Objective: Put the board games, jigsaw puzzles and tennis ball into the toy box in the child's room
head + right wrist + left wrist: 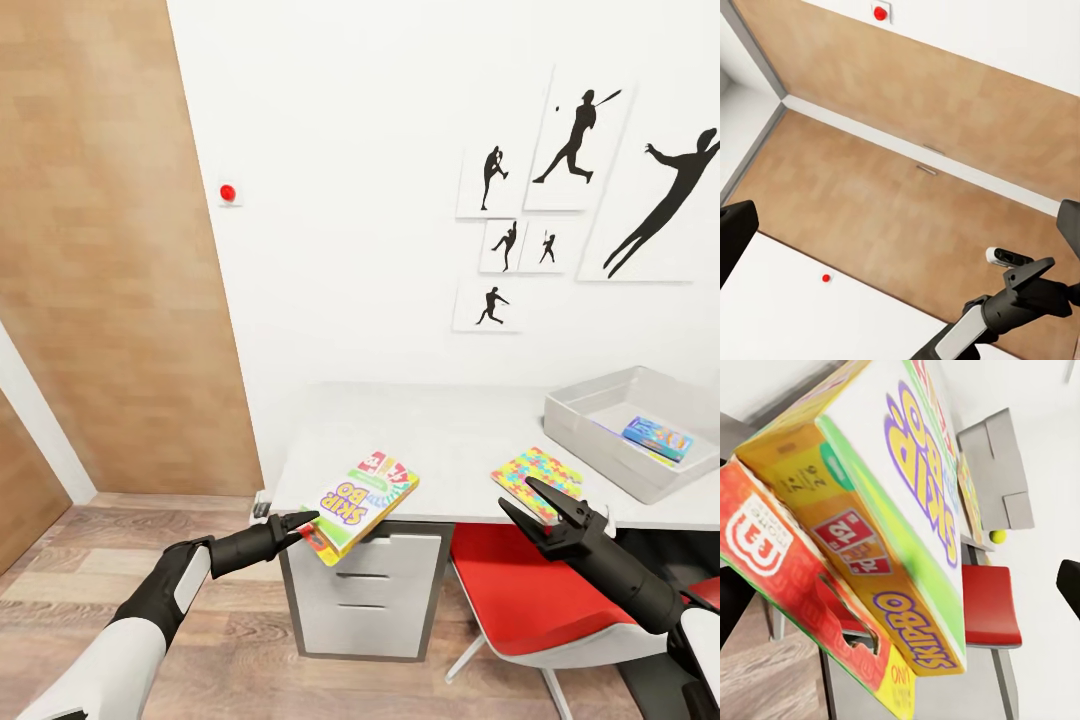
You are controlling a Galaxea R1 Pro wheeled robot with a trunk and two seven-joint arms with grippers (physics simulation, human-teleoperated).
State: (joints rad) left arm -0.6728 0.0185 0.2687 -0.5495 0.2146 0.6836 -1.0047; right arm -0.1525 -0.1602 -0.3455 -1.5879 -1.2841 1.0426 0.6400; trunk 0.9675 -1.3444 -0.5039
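In the head view, the left gripper (303, 527) is open around the near corner of two stacked board games (362, 500), a white and green Skip-Bo box lying on a red and yellow one. The stack tilts, with its near end over the front edge of the table (450, 430) above a drawer unit (365, 590). The right gripper (533, 508) holds nothing, its fingers spread wide above the red chair (530, 590) and just in front of a jigsaw puzzle (537, 474) lying flat near the table edge. Further right stands the toy box (590, 420), with a blue board game (658, 438) already inside.

In the left wrist view, the board games sit very close to the camera, the Skip-Bo box (907, 487) over the red box (787, 562). Beyond them are the toy box (1001, 465), the tennis ball (998, 537) beside it on the table, and the chair.

In the right wrist view, the open fingers frame a wooden door (907, 172) and white wall. The left arm (1012, 300) shows in a corner of the picture.

The boxes look like thin, stiff, light cardboard with glossy faces, so the two could well slide against each other. Pinched at one corner, the stack will want to droop and twist. A hold further in along an edge, squeezing both boxes together, would probably be steadier for the carry to the toy box.
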